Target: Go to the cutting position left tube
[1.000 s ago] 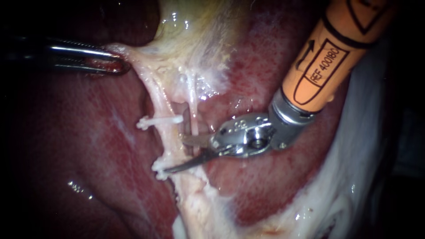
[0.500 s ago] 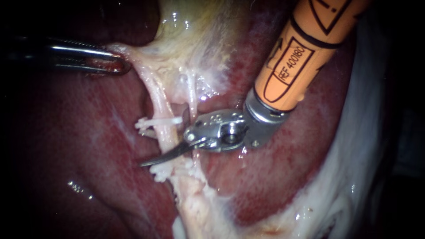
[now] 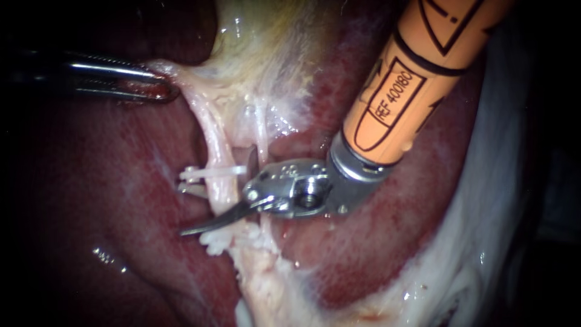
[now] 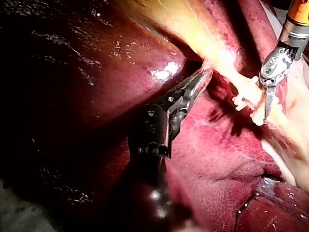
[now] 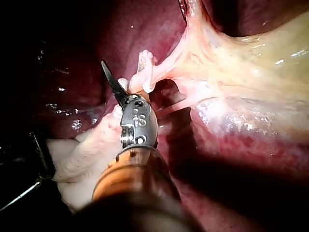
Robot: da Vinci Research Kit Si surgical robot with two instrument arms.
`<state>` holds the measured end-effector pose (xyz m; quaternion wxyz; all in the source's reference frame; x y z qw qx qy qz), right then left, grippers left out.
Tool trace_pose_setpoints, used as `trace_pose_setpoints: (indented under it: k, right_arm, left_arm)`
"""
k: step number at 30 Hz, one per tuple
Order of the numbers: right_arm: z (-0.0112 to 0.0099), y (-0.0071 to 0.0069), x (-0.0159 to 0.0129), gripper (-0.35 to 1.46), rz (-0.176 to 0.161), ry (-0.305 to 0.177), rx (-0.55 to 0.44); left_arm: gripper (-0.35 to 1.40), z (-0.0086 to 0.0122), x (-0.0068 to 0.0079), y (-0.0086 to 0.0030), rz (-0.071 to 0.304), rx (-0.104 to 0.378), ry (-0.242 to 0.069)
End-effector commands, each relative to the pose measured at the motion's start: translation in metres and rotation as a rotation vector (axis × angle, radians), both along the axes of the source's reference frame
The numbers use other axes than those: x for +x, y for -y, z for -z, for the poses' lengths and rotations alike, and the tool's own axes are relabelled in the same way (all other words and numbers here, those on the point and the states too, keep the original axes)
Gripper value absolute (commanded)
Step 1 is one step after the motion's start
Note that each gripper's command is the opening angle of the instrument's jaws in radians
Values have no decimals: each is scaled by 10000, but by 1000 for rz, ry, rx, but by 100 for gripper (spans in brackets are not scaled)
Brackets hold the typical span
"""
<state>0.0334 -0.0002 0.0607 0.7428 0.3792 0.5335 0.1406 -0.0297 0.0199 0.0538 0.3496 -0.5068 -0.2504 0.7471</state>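
In the endoscope view the left tube (image 3: 216,151) runs pale down the middle, with one white clip (image 3: 209,172) above and another (image 3: 216,240) below. A thinner right tube (image 3: 261,136) lies beside it. My right instrument (image 3: 217,191) has an orange shaft and open blades. The lower blade (image 3: 209,222) crosses the left tube between the clips, and the upper blade (image 3: 252,162) passes behind it, its tip showing on the tube's left side. My left instrument (image 3: 158,89) is shut on pale tissue at the gallbladder's edge and holds it taut. In the left wrist view its jaws stand shut on that fold (image 4: 205,73).
Dark red liver (image 3: 121,181) surrounds the tubes. The yellowish gallbladder (image 3: 266,54) lies above them. White fatty tissue (image 3: 484,212) runs along the right. In the right wrist view one blade (image 5: 111,82) sticks out beside the clipped tube (image 5: 145,72).
My right instrument has moved left. Its lower blade slid across the left tube between the clips, and its tip now lies past the tube. My left instrument has not moved.
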Motion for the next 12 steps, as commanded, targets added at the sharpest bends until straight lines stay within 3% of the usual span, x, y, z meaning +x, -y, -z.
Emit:
trace_pose_setpoints:
  k: [1, 12]
  right_arm:
    - [2, 0, 0, 126, 2, -3, 0]
    - [4, 0, 1, 126, 7, -11, 9]
  left_arm:
    - [-35, 0, 0, 0, 0, 0, 0]
    - [-35, 0, 0, 0, -1, 0, 1]
